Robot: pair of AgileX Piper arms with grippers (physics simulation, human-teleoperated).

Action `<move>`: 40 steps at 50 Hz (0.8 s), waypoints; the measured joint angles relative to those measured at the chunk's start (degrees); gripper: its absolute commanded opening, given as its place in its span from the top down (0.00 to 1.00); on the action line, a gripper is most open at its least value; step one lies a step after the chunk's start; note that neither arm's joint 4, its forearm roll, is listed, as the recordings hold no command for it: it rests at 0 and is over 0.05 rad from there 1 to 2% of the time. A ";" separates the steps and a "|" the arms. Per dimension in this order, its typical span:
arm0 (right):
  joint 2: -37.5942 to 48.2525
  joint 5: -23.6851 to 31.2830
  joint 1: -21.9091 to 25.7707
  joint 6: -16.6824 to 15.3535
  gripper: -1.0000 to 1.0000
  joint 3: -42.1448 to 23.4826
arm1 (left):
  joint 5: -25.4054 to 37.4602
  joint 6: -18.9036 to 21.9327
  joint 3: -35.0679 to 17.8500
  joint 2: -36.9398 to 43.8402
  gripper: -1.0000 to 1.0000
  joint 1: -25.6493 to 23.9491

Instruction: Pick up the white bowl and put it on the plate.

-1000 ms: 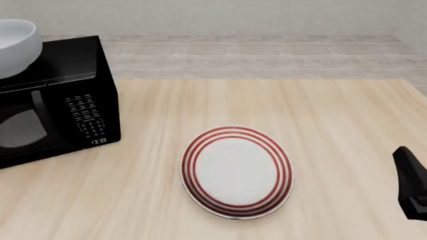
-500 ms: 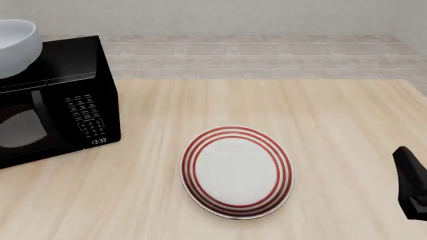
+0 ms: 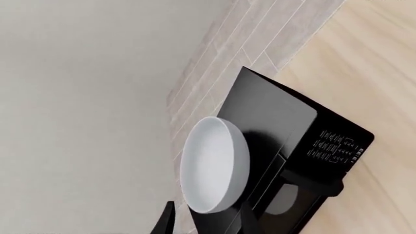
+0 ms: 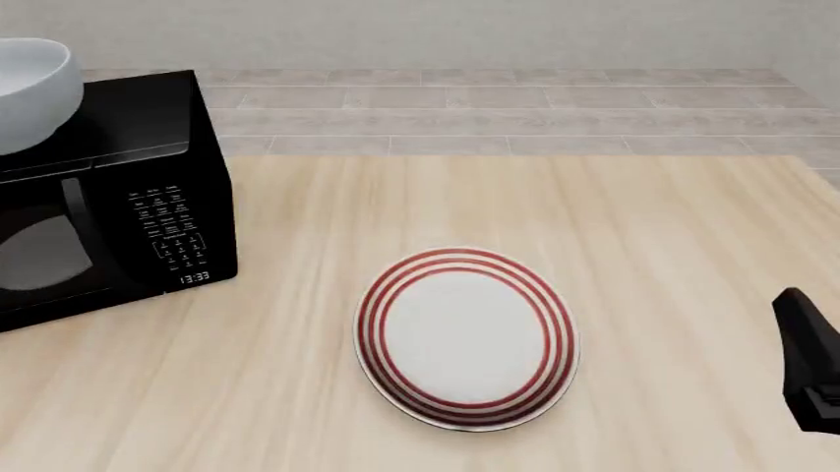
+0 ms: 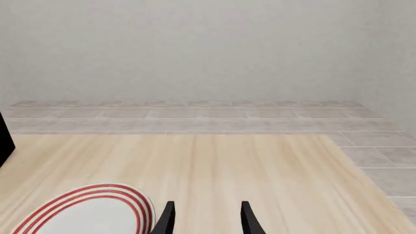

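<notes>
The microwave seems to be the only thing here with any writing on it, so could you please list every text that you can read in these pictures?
"13:33": clock digits low on the control panel of the microwave, just legible in the front view.
Keypad labels above the clock: too small to read.
White bowl, plate, table: no text.

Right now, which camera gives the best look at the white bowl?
The left wrist view: the white bowl shows whole, rim and inside, on top of the black microwave. The front view cuts it at the picture's edge. The right wrist view doesn't show it.
</notes>
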 measured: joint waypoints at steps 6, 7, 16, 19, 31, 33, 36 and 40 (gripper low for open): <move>0.00 0.00 0.00 0.00 0.00 0.00 | -1.62 -0.05 0.77 0.90 0.00 0.35; 0.00 0.00 0.00 0.00 0.00 0.00 | -1.88 -0.06 0.94 1.03 0.00 0.40; 0.00 0.00 0.00 0.00 0.00 0.00 | -4.07 -0.38 2.31 2.19 0.00 0.67; 0.00 0.00 0.00 0.00 0.00 0.00 | -4.86 -0.49 2.89 2.58 0.00 0.71; 0.00 0.00 0.00 0.00 0.00 0.00 | -7.95 -0.87 4.77 4.63 0.00 0.94; 0.00 0.00 0.00 0.00 0.00 0.00 | -8.45 -0.91 5.01 5.05 0.00 1.04; 0.00 0.00 0.00 0.00 0.00 0.00 | -9.18 -0.92 5.37 5.65 0.00 1.22; 0.00 0.00 0.00 0.00 0.00 0.00 | -9.94 -1.11 5.54 6.43 0.00 1.42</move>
